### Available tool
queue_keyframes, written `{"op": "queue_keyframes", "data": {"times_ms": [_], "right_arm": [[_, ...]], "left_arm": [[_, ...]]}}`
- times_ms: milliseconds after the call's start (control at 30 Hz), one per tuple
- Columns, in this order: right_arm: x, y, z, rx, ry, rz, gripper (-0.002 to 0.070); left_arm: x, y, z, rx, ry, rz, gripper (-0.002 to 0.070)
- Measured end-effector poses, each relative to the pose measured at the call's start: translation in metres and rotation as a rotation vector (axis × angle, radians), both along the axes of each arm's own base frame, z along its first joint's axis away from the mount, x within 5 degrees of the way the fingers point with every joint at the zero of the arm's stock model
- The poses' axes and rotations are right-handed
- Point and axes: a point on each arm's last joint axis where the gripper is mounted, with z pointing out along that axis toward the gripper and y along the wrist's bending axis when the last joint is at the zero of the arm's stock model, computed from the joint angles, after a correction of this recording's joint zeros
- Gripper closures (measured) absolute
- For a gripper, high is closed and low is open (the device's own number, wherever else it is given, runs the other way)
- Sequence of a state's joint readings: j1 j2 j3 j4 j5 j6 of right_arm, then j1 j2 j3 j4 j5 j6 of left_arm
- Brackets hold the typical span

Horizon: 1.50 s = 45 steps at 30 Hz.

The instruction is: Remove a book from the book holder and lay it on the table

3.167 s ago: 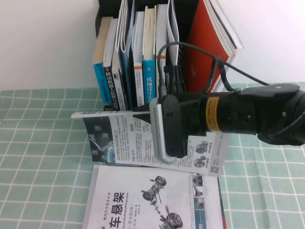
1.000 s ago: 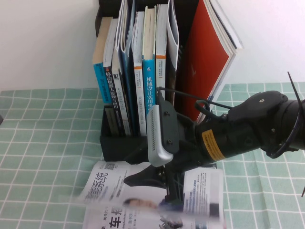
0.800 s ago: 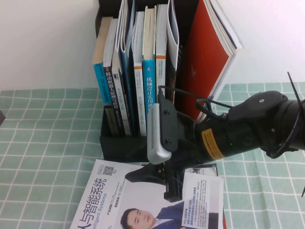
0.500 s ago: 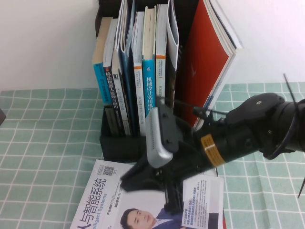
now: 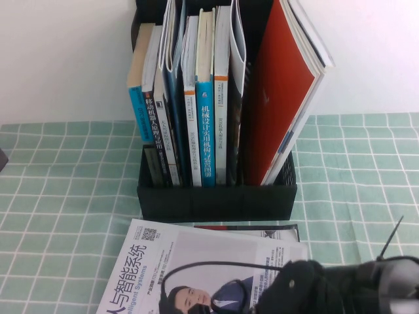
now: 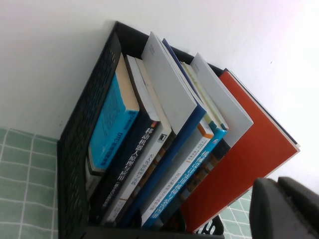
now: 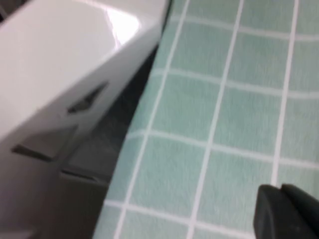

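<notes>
— Where do we see the book (image 5: pixel 196 268)?

— Flat on the table (image 5: pixel 59 196), cover up, just in front of the book holder (image 5: pixel 216 201), which has a red magazine (image 5: pixel 285 98) leaning at its right end.

— And our right gripper (image 7: pixel 286 211)?

— Low at the near edge, over the cloth beside the book, clenched on nothing.

— The left gripper (image 6: pixel 284 209)?

— Off to the holder's left side; it is closed on nothing

Looks like a lab or office test bench: a table (image 5: pixel 59 196) covered with a green grid cloth is set against a plain white wall (image 5: pixel 65 59). A black book holder (image 5: pixel 216 199) packed with Chinese technical books (image 5: pixel 206 124) is parked on it, nothing homey around.
</notes>
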State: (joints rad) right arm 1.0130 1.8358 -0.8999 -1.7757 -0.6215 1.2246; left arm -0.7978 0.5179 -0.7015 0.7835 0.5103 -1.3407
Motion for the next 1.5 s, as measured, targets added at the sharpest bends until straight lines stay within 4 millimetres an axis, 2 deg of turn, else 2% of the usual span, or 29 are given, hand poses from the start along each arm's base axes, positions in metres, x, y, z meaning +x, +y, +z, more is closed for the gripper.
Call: {"op": "queue_keyframes", "data": {"times_ms": [200,500,733,1100,1233,1333,1400,1500], "right_arm": [[0.001,-0.013,-0.018,-0.096,-0.093,-0.090,0.0678],[0.002,-0.014,-0.020,-0.104,-0.096,-0.100,0.0678],[0.004,-0.014,-0.030,-0.136,-0.104,-0.119,0.0678],[0.015,-0.017,-0.024,-0.149,-0.190,-0.232,0.0678],[0.016,-0.017,-0.016,-0.126,-0.205,-0.236,0.0678],[0.016,-0.019,-0.001,-0.091,-0.263,-0.235,0.0678],[0.023,-0.023,0.019,-0.062,-0.389,-0.280,0.0678],[0.038,-0.039,0.062,-0.020,-0.637,-0.422,0.0678]], "left_arm": [[0.000,0.000,0.000,0.005,-0.002,-0.001,0.0678],[0.000,0.000,0.000,0.009,-0.004,-0.001,0.0678],[0.000,0.000,0.000,0.011,-0.005,-0.002,0.0678],[0.000,0.000,0.000,0.015,-0.006,-0.002,0.0678],[0.000,0.000,0.000,0.020,-0.009,-0.003,0.0678],[0.000,0.000,0.000,0.020,-0.009,-0.003,0.0678],[0.000,0.000,0.000,0.025,-0.011,-0.004,0.0678],[0.000,0.000,0.000,0.074,-0.033,-0.011,0.0678]]}}
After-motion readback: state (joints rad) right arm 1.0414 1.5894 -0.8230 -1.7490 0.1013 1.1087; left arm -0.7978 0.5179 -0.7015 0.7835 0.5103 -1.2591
